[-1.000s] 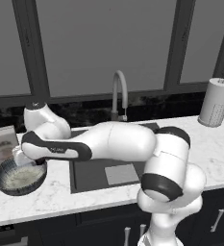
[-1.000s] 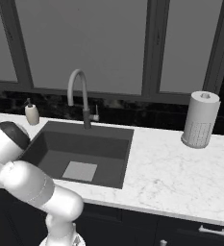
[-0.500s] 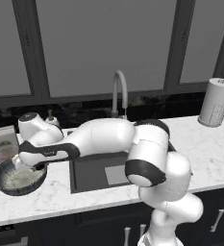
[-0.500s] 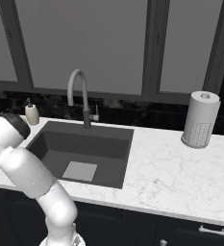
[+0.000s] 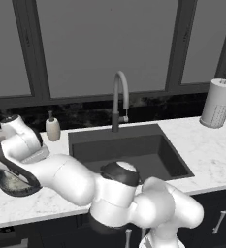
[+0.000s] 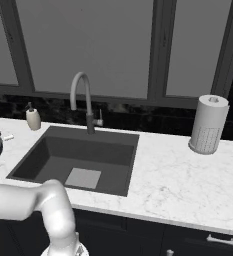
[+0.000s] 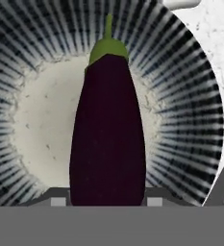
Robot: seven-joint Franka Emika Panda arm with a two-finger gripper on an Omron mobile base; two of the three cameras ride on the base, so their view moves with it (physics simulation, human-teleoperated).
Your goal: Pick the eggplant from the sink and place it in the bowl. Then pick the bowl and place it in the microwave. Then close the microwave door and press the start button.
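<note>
The dark purple eggplant (image 7: 108, 129) hangs upright-looking in the hand view, green stem at the top, right over the pale inside of the bowl (image 7: 190, 96). My gripper (image 7: 106, 197) is shut on the eggplant, a fingertip at each side of its lower end. In the left base view the bowl (image 5: 10, 185) sits on the counter at the far left, left of the sink (image 5: 129, 150), with my hand directly above it. The sink (image 6: 78, 160) basin holds nothing. The microwave and its door are out of view.
A curved faucet (image 5: 120, 97) rises behind the sink and a cream soap dispenser (image 5: 52, 129) stands at its back left. A paper towel roll (image 6: 208, 125) stands on the marble counter (image 6: 188, 185) to the right. My arm stretches across the front of the sink.
The arm's elbow has swung from the right down toward the front of the sink. The hand has stayed over the bowl, still holding the eggplant.
</note>
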